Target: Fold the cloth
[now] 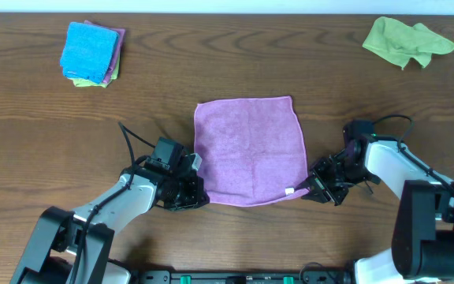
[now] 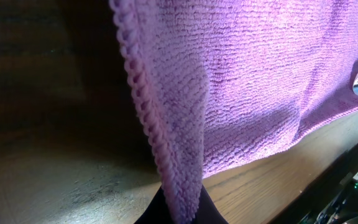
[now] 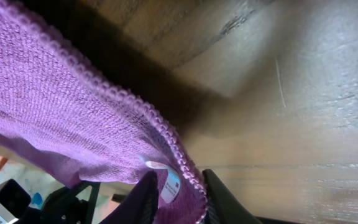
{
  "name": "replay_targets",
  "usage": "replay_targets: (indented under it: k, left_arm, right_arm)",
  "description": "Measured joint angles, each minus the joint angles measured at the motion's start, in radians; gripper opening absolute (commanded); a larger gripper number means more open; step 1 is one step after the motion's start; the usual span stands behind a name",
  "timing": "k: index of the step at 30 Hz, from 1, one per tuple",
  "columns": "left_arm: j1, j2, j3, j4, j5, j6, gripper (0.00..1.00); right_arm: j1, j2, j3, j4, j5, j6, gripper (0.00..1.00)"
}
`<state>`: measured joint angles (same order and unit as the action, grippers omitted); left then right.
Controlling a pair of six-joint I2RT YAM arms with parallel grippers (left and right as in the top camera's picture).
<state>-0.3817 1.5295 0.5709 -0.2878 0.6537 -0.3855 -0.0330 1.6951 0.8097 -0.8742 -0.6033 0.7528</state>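
A purple cloth (image 1: 249, 150) lies spread on the wooden table, near the front middle. My left gripper (image 1: 196, 195) is shut on the cloth's front left corner; in the left wrist view the cloth (image 2: 241, 81) stretches from the fingertips (image 2: 180, 211) across the table. My right gripper (image 1: 304, 192) is closing on the front right corner, where a white label (image 1: 289, 191) shows. In the right wrist view the cloth (image 3: 55, 112) and its label (image 3: 169, 183) sit between the two fingers (image 3: 178, 202).
A stack of folded cloths (image 1: 91, 54), blue on top, lies at the back left. A crumpled green cloth (image 1: 404, 41) lies at the back right. The table's front edge runs in front of both grippers.
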Motion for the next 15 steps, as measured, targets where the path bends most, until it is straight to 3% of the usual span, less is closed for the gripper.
replay_targets:
  k: [5, 15]
  left_arm:
    - [0.0, 0.0, 0.0, 0.0, 0.0, 0.0, 0.06]
    - [0.0, 0.0, 0.0, -0.022, 0.002, -0.011, 0.06]
  right_arm:
    - [0.0, 0.0, 0.0, -0.013, -0.003, -0.004, 0.02]
    - [0.0, 0.0, 0.0, -0.05, -0.003, -0.039, 0.01]
